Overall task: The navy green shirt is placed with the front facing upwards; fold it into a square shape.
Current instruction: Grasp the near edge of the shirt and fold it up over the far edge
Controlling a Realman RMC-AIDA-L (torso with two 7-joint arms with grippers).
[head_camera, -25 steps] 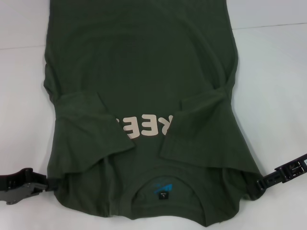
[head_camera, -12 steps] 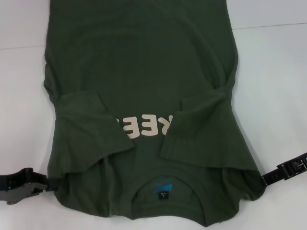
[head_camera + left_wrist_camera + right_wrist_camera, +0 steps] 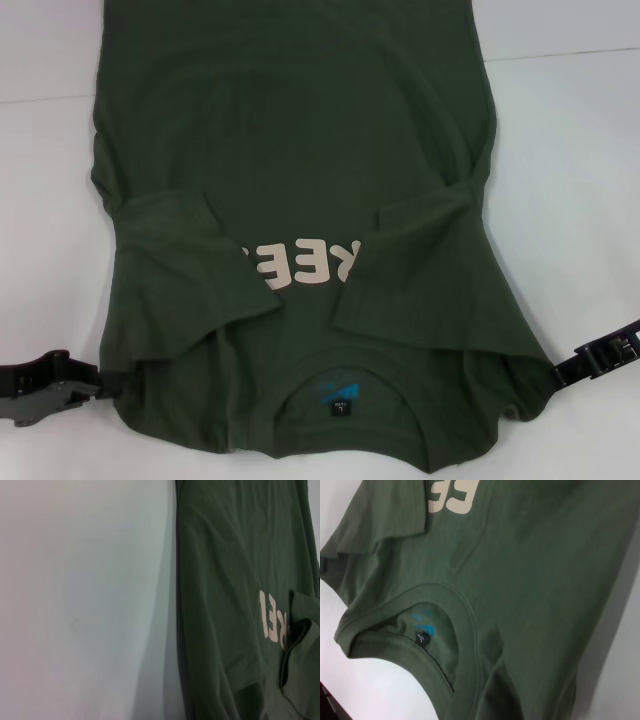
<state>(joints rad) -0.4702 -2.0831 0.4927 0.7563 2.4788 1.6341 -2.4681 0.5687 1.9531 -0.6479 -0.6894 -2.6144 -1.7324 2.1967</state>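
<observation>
The navy green shirt (image 3: 300,150) lies front up on the white table, collar toward me. Both short sleeves are folded inward over the chest, the left one (image 3: 175,270) and the right one (image 3: 420,270), and they partly cover the cream lettering (image 3: 300,265). The blue-and-black neck label (image 3: 340,395) shows inside the collar. My left gripper (image 3: 100,385) sits at the shirt's near left shoulder edge, touching the cloth. My right gripper (image 3: 562,372) is at the near right shoulder edge, closing on the cloth. The right wrist view shows the collar and label (image 3: 422,632). The left wrist view shows the shirt's side (image 3: 225,580).
The white table (image 3: 570,180) is bare on both sides of the shirt. A faint seam (image 3: 560,52) runs across it at the back. The shirt's hem end runs out of the head view at the top.
My right gripper has nearly closed at the shirt's right shoulder edge. The left gripper and the shirt have stayed in place.
</observation>
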